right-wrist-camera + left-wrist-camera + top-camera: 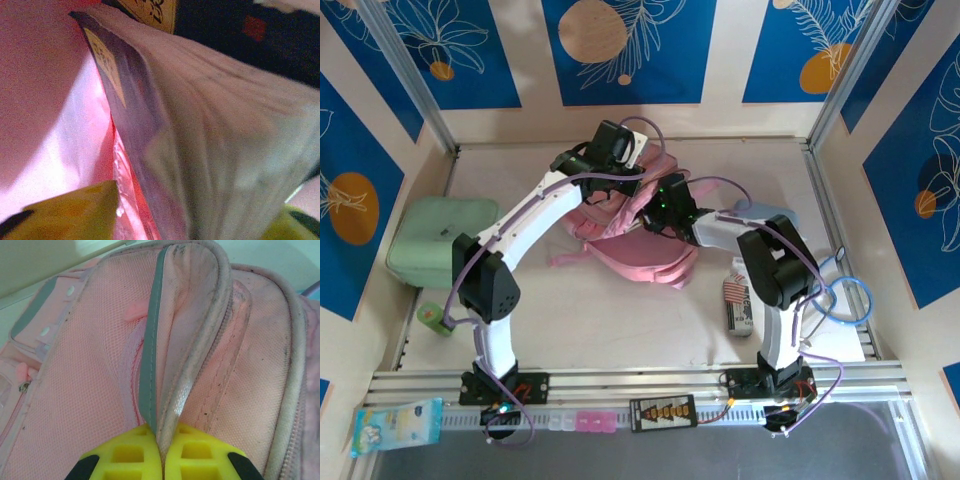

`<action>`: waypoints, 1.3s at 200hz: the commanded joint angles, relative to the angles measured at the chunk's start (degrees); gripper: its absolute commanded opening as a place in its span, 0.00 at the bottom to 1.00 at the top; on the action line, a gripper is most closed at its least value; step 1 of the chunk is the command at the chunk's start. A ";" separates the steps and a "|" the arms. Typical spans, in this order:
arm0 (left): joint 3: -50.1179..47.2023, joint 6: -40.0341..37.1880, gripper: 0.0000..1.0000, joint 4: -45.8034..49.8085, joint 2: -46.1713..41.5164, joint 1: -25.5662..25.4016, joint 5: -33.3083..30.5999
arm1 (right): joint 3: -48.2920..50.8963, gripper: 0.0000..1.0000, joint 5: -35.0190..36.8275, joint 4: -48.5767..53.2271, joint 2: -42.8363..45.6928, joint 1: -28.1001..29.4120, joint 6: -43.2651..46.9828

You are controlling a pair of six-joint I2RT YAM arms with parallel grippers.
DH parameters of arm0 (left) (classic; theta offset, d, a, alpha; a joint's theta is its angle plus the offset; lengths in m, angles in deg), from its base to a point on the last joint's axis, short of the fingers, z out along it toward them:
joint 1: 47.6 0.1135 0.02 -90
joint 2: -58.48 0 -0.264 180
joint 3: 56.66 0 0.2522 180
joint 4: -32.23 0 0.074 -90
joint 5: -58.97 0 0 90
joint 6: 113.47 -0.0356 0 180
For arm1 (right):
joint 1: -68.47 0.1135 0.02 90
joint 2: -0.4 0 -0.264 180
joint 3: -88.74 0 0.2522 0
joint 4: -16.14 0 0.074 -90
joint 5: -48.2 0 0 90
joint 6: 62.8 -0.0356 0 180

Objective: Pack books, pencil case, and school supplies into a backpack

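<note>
The pink backpack lies mid-table with its mouth lifted. My left gripper is shut on the backpack's grey-trimmed opening rim, and its yellow fingers pinch the fabric. My right gripper reaches into the opening. Inside, a book with pale page edges and a yellow label stands between its spread fingers; the left finger is clear of it, with pink lining in the gap. Another dark blue book lies behind. The pale blue-grey pencil case sits behind the right arm. A flag-print pack, a grey-white oblong and a green cylinder lie loose.
A mint-green soft case lies at the left. A blue cable loop hangs by the right arm's base. A blue tissue pack rests on the front rail. Walls enclose the table on three sides.
</note>
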State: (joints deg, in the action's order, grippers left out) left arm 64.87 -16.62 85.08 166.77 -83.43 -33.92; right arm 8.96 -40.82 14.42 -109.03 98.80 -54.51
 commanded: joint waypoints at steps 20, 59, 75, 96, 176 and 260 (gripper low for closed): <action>3.46 1.97 0.00 -3.93 -0.89 1.01 4.32 | 7.23 0.71 -5.06 4.64 11.83 -2.21 3.26; 2.79 1.89 0.00 -3.47 -0.13 1.24 6.09 | 21.40 0.73 -4.47 9.66 25.55 -5.45 3.57; 1.66 2.20 0.03 -4.33 0.47 1.24 7.91 | 25.96 0.73 -0.23 14.75 33.22 -6.60 4.06; 0.25 2.55 0.36 -5.76 1.34 1.29 12.94 | 29.24 0.73 5.20 20.81 42.21 -8.15 6.62; -23.48 16.94 0.82 -17.74 -9.36 10.14 16.96 | 26.23 0.74 8.87 32.80 49.50 -10.72 18.14; -47.65 33.74 0.75 -30.06 -14.01 25.71 18.23 | 20.91 0.73 7.90 35.31 36.72 -3.24 20.46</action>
State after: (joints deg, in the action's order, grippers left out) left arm 18.14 12.80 60.71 152.41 -58.27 -17.05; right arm 32.52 -32.82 47.18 -69.29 94.08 -35.17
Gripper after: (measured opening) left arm 0.757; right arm 0.734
